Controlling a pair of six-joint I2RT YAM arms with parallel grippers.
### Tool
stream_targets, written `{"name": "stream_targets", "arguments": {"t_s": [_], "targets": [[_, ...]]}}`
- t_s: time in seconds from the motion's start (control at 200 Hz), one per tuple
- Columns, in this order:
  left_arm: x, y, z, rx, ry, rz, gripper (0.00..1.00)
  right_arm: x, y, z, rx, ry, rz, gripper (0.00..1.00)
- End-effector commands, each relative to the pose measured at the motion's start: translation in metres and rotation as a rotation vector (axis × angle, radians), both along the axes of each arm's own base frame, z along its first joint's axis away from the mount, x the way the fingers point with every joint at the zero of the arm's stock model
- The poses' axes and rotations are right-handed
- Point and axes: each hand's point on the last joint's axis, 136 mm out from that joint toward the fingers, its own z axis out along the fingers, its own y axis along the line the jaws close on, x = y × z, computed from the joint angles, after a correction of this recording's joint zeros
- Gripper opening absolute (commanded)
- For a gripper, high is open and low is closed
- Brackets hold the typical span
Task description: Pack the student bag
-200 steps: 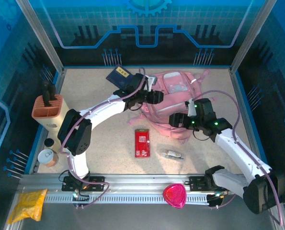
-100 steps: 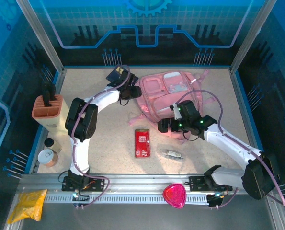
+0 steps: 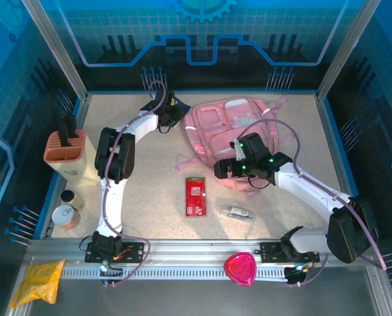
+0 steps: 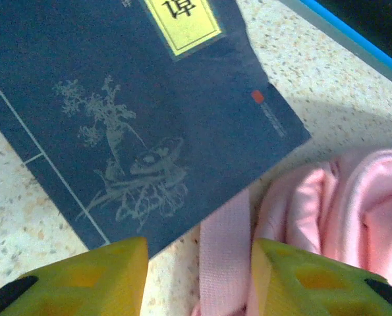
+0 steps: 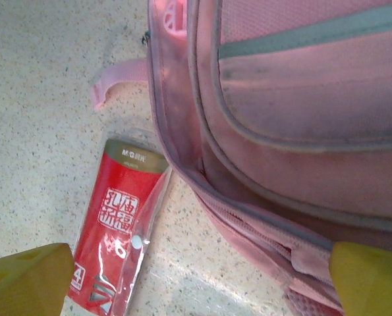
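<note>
Right wrist view, nearest first: the red packet point(image 5: 120, 224) lies flat on the table point(image 5: 44, 99), its upper end just beside the lower seam of the student bag point(image 5: 301, 99). The right gripper point(image 5: 199, 273) hangs over both with its jaws spread wide and empty. From above, the bag lies flat in the far half of the table, front pockets up. At its far-left corner the left gripper point(image 4: 199, 276) hovers with jaws apart, straddling a corner of a dark blue book point(image 4: 136, 112) and a pink strap point(image 4: 223, 237). Closing here would probably pinch the strap along with the book and drag the bag. Whether any zip is open I cannot tell, so anything pushed in could jam.
</note>
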Motion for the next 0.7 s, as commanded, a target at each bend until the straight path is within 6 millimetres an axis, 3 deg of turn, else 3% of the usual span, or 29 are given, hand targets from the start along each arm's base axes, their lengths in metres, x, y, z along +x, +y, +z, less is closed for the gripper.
{"name": "stream_targets", "arguments": {"t_s": [0.0,0.125,0.23,0.47,0.695], "targets": [[0.013,0.004,-0.009,-0.084,0.008,0.055,0.45,0.0,0.007,0.007,0.005,-0.007,0.026,1.0],[0.017,0.006,-0.021,-0.132,0.024,0.085,0.44,0.002,0.008,0.011,0.003,-0.012,0.029,1.0],[0.006,0.013,-0.033,-0.1,0.101,0.126,0.41,0.003,0.007,0.011,-0.006,-0.014,0.029,1.0],[-0.042,0.031,-0.055,0.005,0.261,0.189,0.41,0.001,0.008,0.012,0.01,-0.016,0.033,1.0],[-0.084,0.047,-0.06,0.082,0.329,0.209,0.43,-0.007,0.004,0.017,0.025,-0.032,0.027,1.0]]}}
